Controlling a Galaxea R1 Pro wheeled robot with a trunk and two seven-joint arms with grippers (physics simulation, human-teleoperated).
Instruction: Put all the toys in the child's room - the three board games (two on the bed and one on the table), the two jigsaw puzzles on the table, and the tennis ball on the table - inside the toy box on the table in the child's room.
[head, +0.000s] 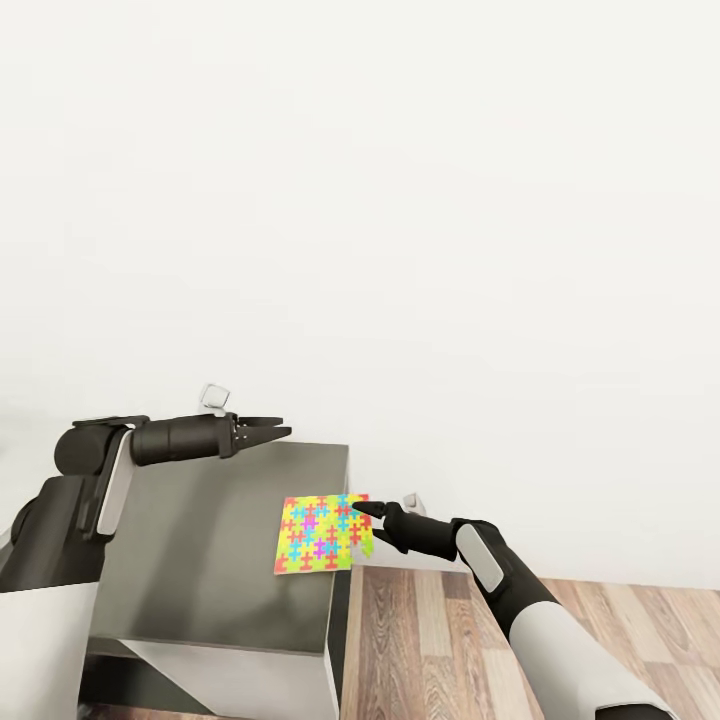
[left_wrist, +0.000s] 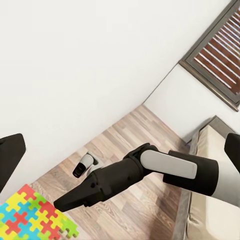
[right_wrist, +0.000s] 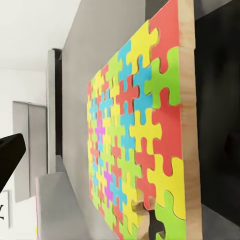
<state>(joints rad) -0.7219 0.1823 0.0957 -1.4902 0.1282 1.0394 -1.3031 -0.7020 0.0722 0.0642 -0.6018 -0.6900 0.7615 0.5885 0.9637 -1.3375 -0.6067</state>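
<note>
One jigsaw puzzle (head: 322, 533), a square sheet of pink, yellow, green and blue pieces, lies at the right edge of the dark grey table (head: 200, 540), its far corner slightly over the edge. My right gripper (head: 362, 509) points at that corner from the right, just touching or just short of it. In the right wrist view the puzzle (right_wrist: 135, 140) is close ahead, and one dark finger shows at the left edge. My left gripper (head: 283, 432) hovers open over the table's far edge, holding nothing. The toy box, board games and tennis ball are out of view.
A plain white wall rises right behind the table. Wood-plank floor (head: 480, 640) lies to the table's right, under my right arm. The left wrist view takes in the puzzle (left_wrist: 30, 217), my right gripper (left_wrist: 59, 202), the cream bed (left_wrist: 215, 210) and a slatted window (left_wrist: 220, 55).
</note>
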